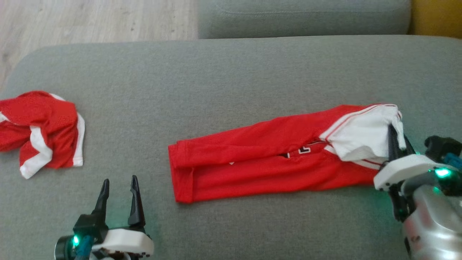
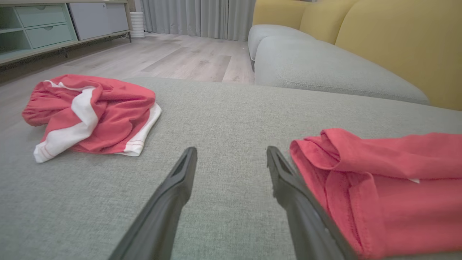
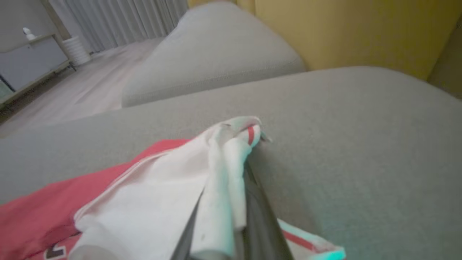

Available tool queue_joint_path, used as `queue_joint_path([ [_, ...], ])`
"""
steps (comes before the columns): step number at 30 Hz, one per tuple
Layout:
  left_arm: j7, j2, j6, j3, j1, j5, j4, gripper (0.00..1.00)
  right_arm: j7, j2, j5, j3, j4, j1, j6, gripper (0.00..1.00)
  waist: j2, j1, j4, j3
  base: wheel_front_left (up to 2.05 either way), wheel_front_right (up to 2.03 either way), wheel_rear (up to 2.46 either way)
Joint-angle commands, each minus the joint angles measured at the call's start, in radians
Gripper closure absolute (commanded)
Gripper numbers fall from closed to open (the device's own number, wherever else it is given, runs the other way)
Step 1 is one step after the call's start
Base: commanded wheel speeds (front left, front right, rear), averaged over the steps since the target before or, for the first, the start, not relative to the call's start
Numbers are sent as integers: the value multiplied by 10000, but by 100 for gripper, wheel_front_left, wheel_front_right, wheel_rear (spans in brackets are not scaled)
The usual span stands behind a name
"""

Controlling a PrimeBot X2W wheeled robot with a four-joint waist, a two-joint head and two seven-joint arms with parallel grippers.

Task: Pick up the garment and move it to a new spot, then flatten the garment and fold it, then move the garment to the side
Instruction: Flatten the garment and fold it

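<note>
left fingers (image 1: pixel 134 196): down at 7 o'clock, spread wide, nothing in them, just over the sofa seat (image 1: pixel 223 72)
right fingers (image 1: pixel 392 139): 4 o'clock, pinched tight on the shirt's white end
shirt (image 1: pixel 260 159): red, folded into a long strip, lying from the middle out to 3 o'clock
crumpled heap (image 1: pixel 43 133): red-and-white clothes at 9 o'clock, well apart from the shirt
floor (image 1: pixel 90 18): pale wood, up at 11 o'clock

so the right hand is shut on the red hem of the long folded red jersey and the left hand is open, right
No: the right hand is shut on the white sleeve end of the long folded red jersey, not its hem, as the right wrist view shows. The left hand is open.
</note>
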Motion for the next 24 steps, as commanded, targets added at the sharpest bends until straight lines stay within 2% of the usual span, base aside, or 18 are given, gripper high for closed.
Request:
queue_joint_path([
  [1, -51, 74, 25, 341, -105, -92, -274, 0, -138, 187, -170, 417, -1067, 183, -7, 100, 0, 0, -130, -93, 0, 0, 0],
  [4, -51, 74, 23, 249, -99, -131, -238, 0, -139, 472, -50, 1100, -2190, 509, -7, 100, 0, 0, -172, -136, 0, 0, 0],
  [6, -51, 74, 22, 211, -100, -139, -223, 0, -139, 552, 66, 1396, -2457, 596, -7, 100, 0, 0, -167, -146, 0, 0, 0],
  [12, -51, 74, -24, -118, -176, -183, -106, 0, -140, 792, 900, 3453, -3613, 745, -7, 100, 0, 0, 233, -125, 0, 0, 0],
  [16, -51, 74, 4, -304, -193, -235, -49, 0, -138, 845, 1442, 4601, -3688, 505, -7, 100, 0, 0, 753, -112, 0, 0, 0],
  [24, -51, 74, -2, -700, -174, -300, 25, 0, 75, 966, 2212, 6483, -3086, -222, -7, 100, 0, 0, 1924, 2, 0, 0, 0],
])
